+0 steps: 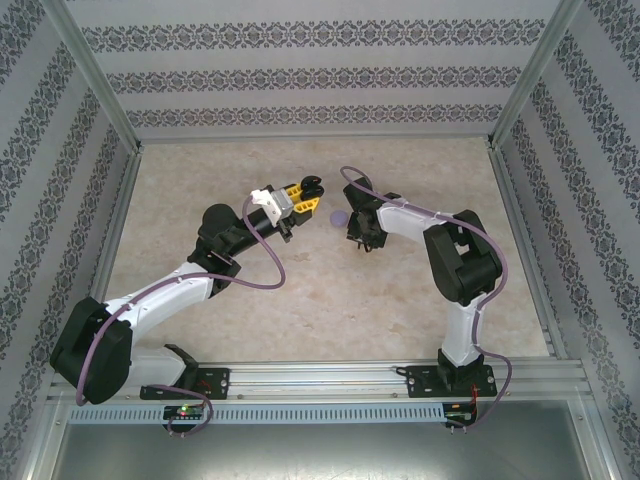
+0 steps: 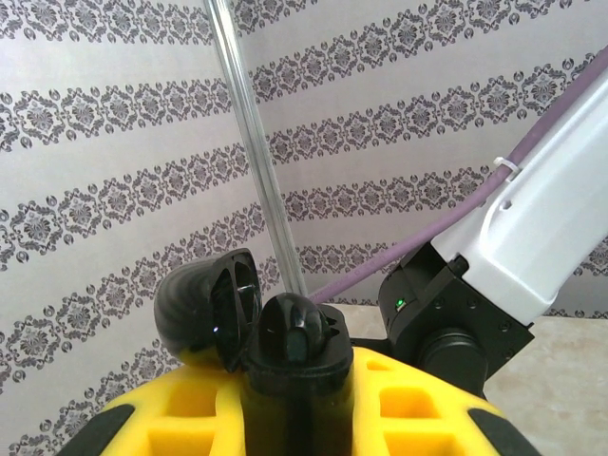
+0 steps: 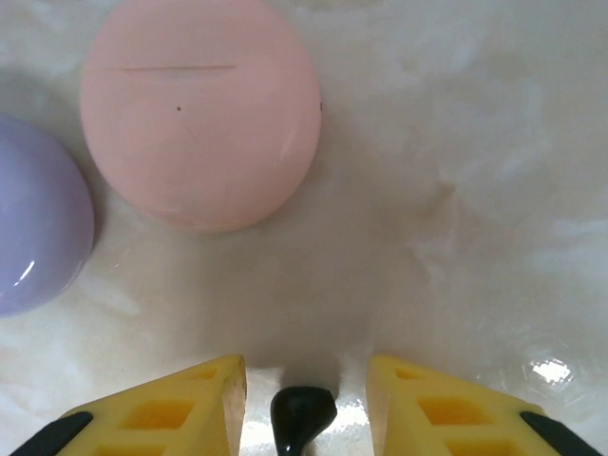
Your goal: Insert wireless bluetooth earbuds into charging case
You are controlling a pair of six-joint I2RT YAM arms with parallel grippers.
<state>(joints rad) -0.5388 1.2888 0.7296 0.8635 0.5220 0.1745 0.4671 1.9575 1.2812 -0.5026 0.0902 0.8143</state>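
Observation:
My left gripper (image 2: 299, 413) is shut on a black charging case (image 2: 294, 375) and holds it above the table, its lid (image 2: 204, 309) swung open to the left. A glossy black rounded piece (image 2: 299, 332), apparently an earbud, sits in the case's top. In the top view this gripper (image 1: 303, 196) is near the table's middle. My right gripper (image 3: 304, 404) points down at the table and stands open. A black earbud (image 3: 302, 416) lies between its yellow fingers (image 3: 180, 404), with a gap on each side. From above, the right gripper (image 1: 358, 238) is just right of the left one.
A closed pale pink round case (image 3: 199, 114) lies ahead of the right gripper, and a lilac round case (image 3: 38, 218) beside it to the left, seen from above as a lilac case (image 1: 338, 218) between the grippers. The right arm (image 2: 532, 247) is close to the held case. Patterned walls enclose the table.

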